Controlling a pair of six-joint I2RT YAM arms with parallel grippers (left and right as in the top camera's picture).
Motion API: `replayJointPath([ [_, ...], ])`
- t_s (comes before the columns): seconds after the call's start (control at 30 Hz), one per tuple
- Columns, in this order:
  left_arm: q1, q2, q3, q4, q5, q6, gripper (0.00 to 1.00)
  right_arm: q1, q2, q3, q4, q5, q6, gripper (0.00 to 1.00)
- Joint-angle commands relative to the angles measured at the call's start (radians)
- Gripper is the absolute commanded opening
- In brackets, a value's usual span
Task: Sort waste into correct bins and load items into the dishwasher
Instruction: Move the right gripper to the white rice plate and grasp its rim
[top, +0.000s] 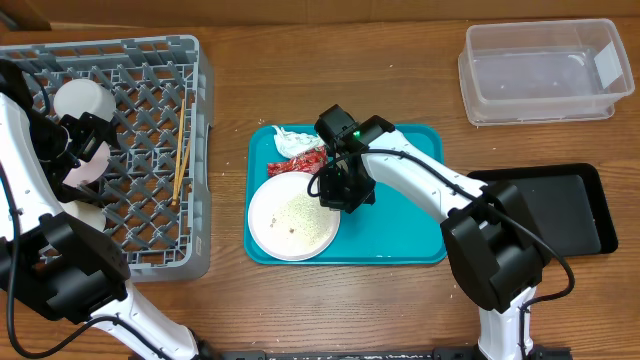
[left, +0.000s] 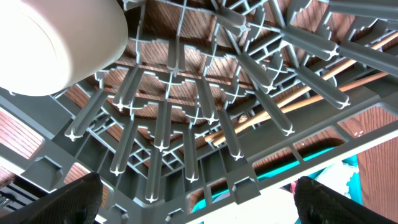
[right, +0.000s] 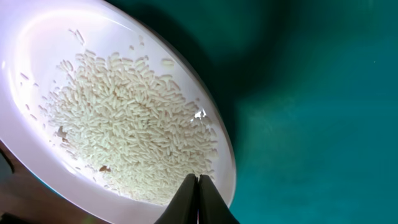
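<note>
**Plate (top: 293, 218) with loose rice: right end effector at the rim**

The right end effector (right: 198, 184) had its fingers pressed together at the plate's near rim. The wrist view did not show whether the thin rim was actually caught between them. Just beyond the fingertips, white rice grains (right: 124, 118) lay scattered across the plate's well. The plate sat flat in the left half of the teal tray (top: 400, 225). A red wrapper (top: 298, 162) and a crumpled napkin (top: 290, 140) lay just behind it. The black tray (top: 560, 215) and the clear tub (top: 540, 75) stood well apart to the right on the bench (top: 400, 310).

The left end effector (left: 199, 198) hung with its fingers wide apart over the grey dish rack (top: 150, 120). A pale bowl (left: 56, 43) and chopsticks (top: 181, 165) lay in that rack.

The main risk seemed to be the hold. A pinch at one edge of a wide plate could let it pivot or slip as it rose. Any tilt before it reached a bin would shed grains onto the teal tray or the bench. If the fingers had shut beside the rim, the lift would come up empty.
</note>
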Motion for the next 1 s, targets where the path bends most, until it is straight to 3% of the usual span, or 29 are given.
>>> replayJointPath([
  [0.0,-0.003,-0.001,0.016,0.001,0.003,-0.009,1.00,0.010,0.010,-0.014,0.024,0.011,0.022,0.04],
  [0.37,-0.003,-0.001,0.016,0.001,0.003,-0.009,1.00,-0.010,0.005,-0.064,-0.016,0.182,0.084,0.04],
  [0.67,-0.003,0.000,0.016,0.001,0.003,-0.009,1.00,-0.129,-0.066,0.051,-0.282,0.409,0.117,0.04],
  [0.77,-0.003,-0.001,0.016,0.002,0.003,-0.010,1.00,-0.159,-0.125,0.098,-0.335,0.378,0.097,0.04],
  [0.87,-0.005,0.000,0.016,0.001,0.004,-0.009,1.00,-0.146,-0.176,0.108,-0.296,0.187,-0.013,0.04],
  [0.9,-0.005,0.000,0.016,0.001,0.003,-0.009,1.00,-0.132,-0.187,0.108,-0.269,0.087,-0.070,0.09],
  [0.97,-0.005,0.000,0.016,0.001,0.003,-0.009,1.00,-0.095,-0.195,0.108,-0.225,-0.059,-0.137,0.32],
])
